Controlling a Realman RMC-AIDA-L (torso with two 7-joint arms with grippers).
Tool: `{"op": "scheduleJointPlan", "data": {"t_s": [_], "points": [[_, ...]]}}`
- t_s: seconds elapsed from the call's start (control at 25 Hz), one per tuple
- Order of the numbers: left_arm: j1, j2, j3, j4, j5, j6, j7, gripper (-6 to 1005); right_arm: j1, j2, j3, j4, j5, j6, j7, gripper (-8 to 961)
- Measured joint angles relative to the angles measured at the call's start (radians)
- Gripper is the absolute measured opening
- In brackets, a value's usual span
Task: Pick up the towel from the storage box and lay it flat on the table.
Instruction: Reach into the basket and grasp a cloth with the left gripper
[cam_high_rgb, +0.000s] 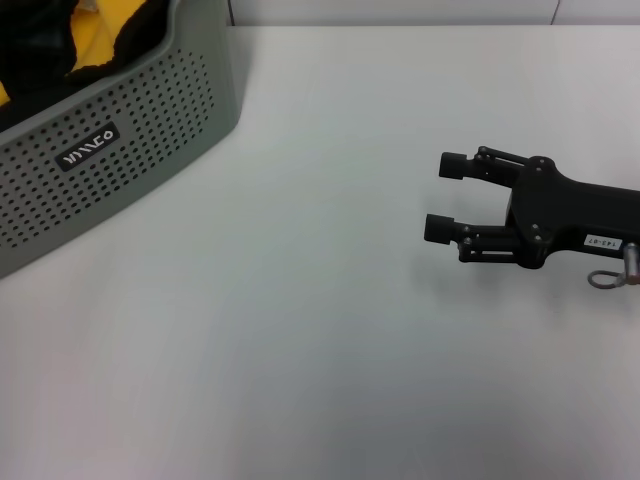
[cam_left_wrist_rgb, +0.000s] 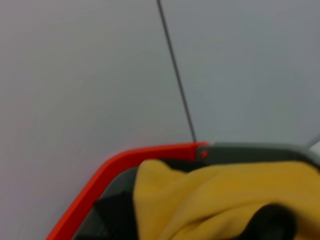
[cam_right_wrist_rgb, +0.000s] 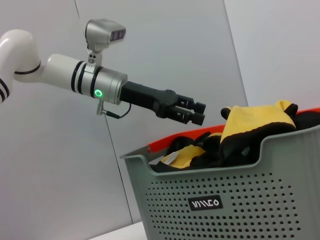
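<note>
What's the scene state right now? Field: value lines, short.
towel: bunched in the storage box, yellow and dark folds above the rim
storage box: on the table, robot's left side
table: white
left gripper: above the box, beside the towel, not gripping
right gripper: open, low over the table, robot's right side, holding nothing

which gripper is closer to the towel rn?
Left. The left gripper hovers just above the towel in the box; the right gripper is open over the table, well away.
</note>
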Motion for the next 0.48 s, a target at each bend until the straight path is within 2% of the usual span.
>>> {"op": "scheduleJointPlan", "data": {"t_s": [0.36,0.48], "points": [[-0.042,-0.007,0.111,-0.096,0.200,-0.144,-0.020,684,-0.001,0.003,0.000,-0.001,-0.001,0.005,0.000,870],[-0.045,-0.008,0.134,-0.116,0.227,-0.188,-0.030,679,-0.005,0.004,0.000,-0.001,-0.001,0.005,0.000,870]]}}
